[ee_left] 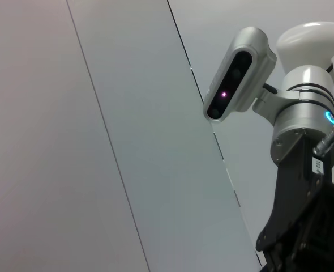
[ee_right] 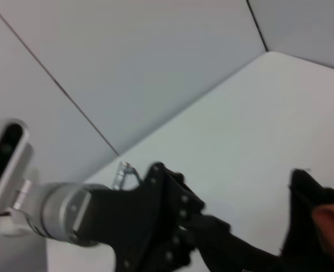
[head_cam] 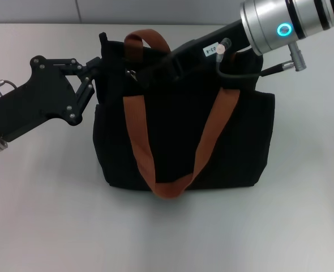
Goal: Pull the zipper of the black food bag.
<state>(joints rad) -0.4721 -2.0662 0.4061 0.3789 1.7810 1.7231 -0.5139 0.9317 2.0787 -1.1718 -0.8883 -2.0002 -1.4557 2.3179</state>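
Observation:
The black food bag [head_cam: 229,141] stands upright in the middle of the table, with one orange-brown strap handle [head_cam: 138,141] hanging over the front and the other looping up at the back. A small silvery zipper pull [head_cam: 131,73] shows on the bag's top near the left end. My left gripper [head_cam: 97,72] is at the bag's top left corner, shut on the fabric edge. It also shows in the right wrist view [ee_right: 212,232], next to the bag's corner [ee_right: 305,190]. My right gripper [head_cam: 151,63] reaches in from the upper right over the bag's top, just right of the pull, dark against the bag.
The white table [head_cam: 42,215] lies all around the bag. A grey wall [head_cam: 155,10] runs behind it. The left wrist view shows my right arm [ee_left: 303,130] and its wrist camera [ee_left: 235,76].

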